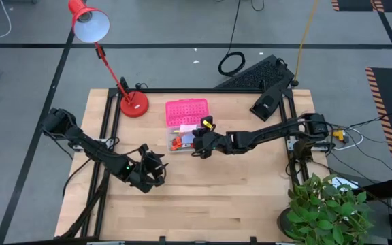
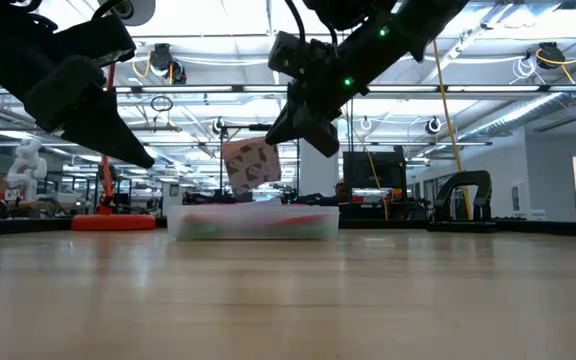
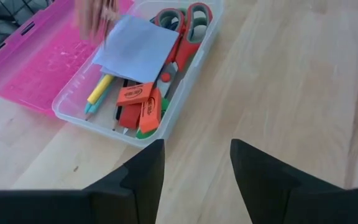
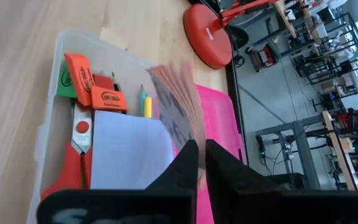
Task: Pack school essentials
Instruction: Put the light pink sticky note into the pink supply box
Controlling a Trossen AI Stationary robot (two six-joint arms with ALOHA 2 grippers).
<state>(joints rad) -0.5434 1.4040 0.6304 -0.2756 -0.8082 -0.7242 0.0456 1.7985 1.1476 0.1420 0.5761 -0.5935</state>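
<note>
right gripper (image 4: 196, 163) — pink note pad (image 4: 178, 99), over box (image 4: 47, 130)

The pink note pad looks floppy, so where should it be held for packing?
Best by its top edge from above, as the right end effector holds it now: the pink note pad hangs upright over the clear box, pages fanning below.

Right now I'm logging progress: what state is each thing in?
Clear box: open, holding scissors, erasers, pencils, blue pad.
Pink lid: off, beside box.
Pink pad: gripped, above box.
Right gripper: shut on pad.
Left gripper: open, empty.
</note>
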